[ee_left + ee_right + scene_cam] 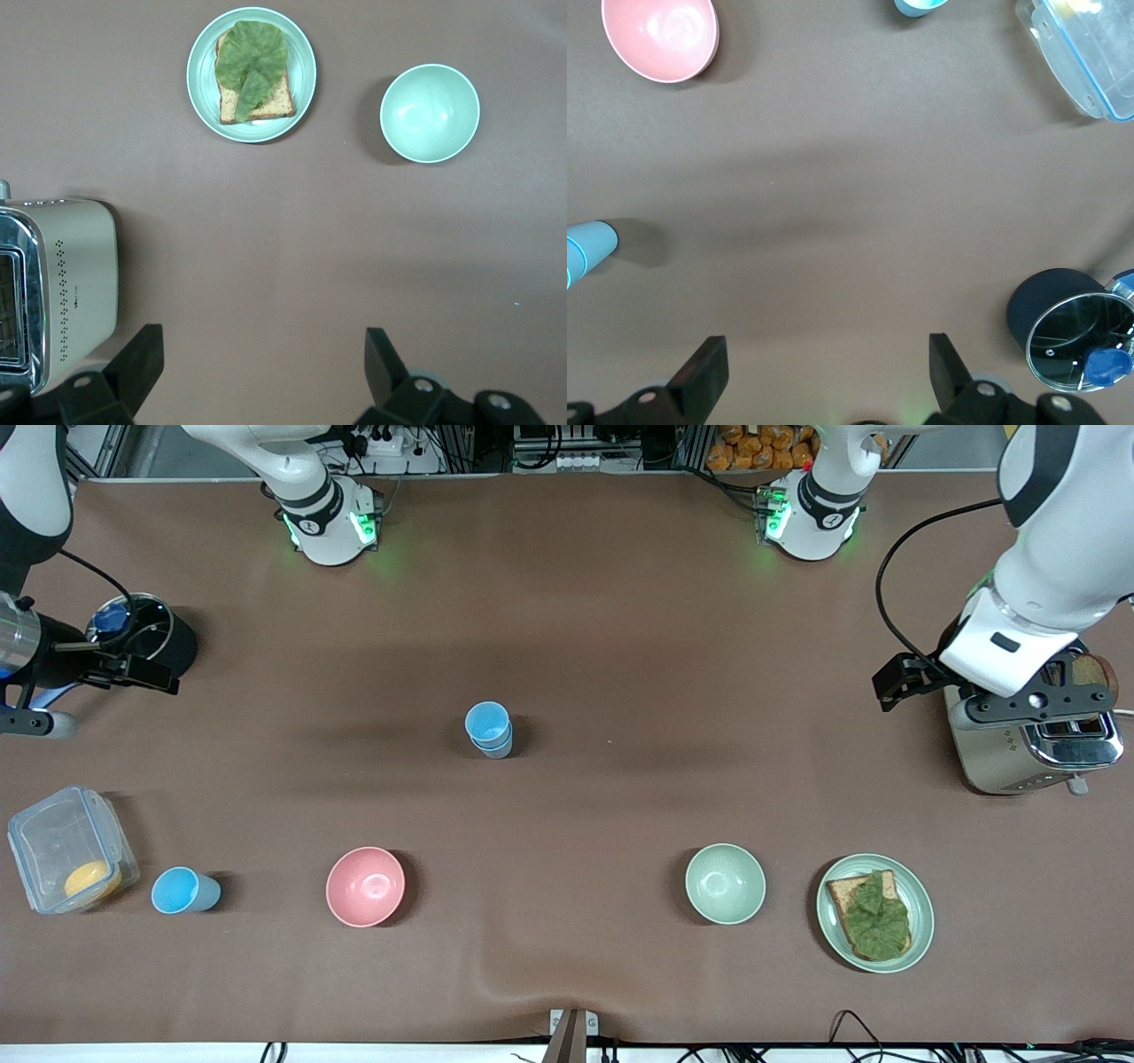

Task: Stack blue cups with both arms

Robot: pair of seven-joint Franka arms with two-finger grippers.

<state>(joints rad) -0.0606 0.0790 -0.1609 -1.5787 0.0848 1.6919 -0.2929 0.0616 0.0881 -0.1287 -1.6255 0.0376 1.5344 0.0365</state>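
Two nested light-blue plastic tumblers [489, 729] stand mid-table, stack begun. Third light-blue tumbler [183, 891] upright between clear lidded container [69, 850] and pink bowl [365, 886], at right arm's end, likely next pick. Right gripper [827, 372] spread, empty, over bare table beside black pot [158, 640]. Left gripper [264, 367] spread, empty, beside steel toaster [1032, 753], moving.

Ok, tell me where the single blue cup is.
In the front view, the single blue cup stands near the right arm's end, between the clear container and the pink bowl.
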